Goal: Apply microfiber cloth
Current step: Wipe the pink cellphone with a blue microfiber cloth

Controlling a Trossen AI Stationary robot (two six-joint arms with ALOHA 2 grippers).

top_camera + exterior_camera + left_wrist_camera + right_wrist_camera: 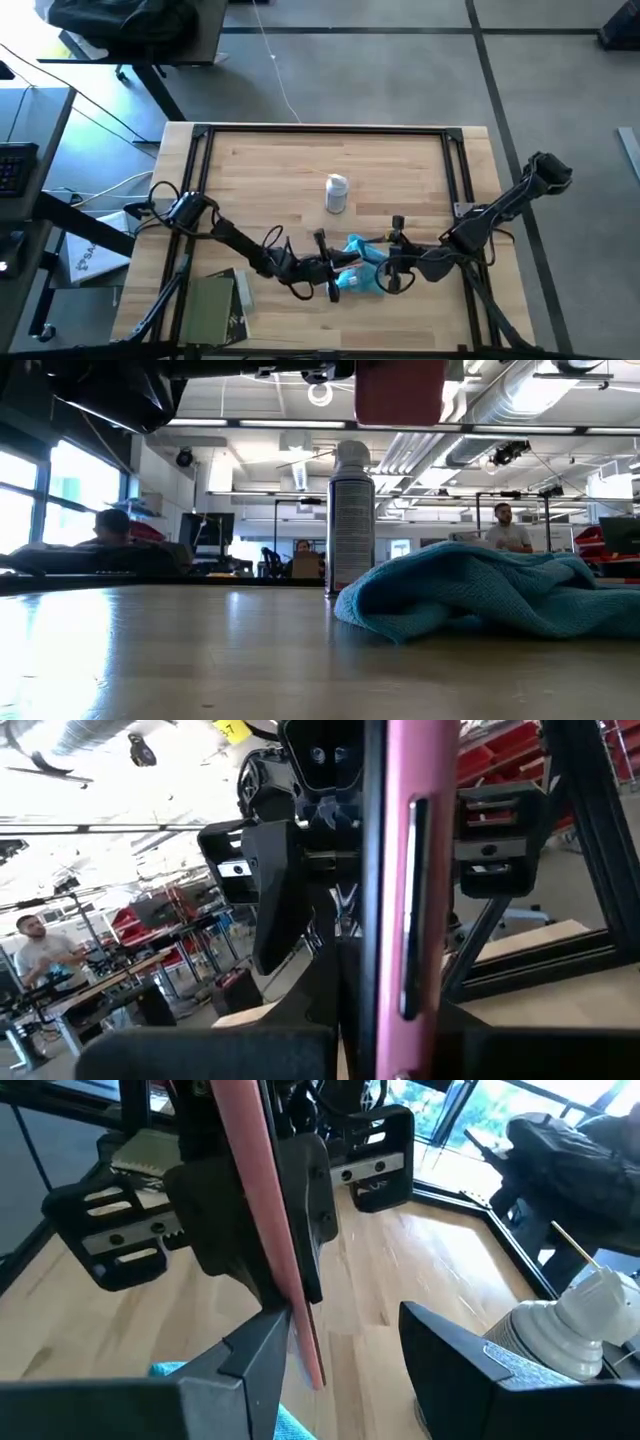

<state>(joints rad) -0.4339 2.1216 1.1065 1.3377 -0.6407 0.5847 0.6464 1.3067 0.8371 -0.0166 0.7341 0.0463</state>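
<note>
Two arms are working over the wooden table, and between them are one cloth, one white bottle and one flat pink object.

Left arm: it is reaching from the table's left edge toward the near middle, bent at the elbow. The left gripper is sitting just left of the cloth, and its fingers are clamped on the pink object, holding it upright and edge-on to the wrist camera.

Bottle: the white bottle is standing upright near the table's centre, farther from the near edge than both grippers and apart from the cloth.

Cloth: the microfiber cloth is lying on the table near the front edge, between the two grippers. It is light turquoise-blue, soft, crumpled into loose folds, and wider than the bottle.

Right arm: it is reaching in from the right edge, forearm angled down toward the cloth. The right gripper is sitting at the cloth's right side with its fingers spread apart, gripping nothing.
</note>
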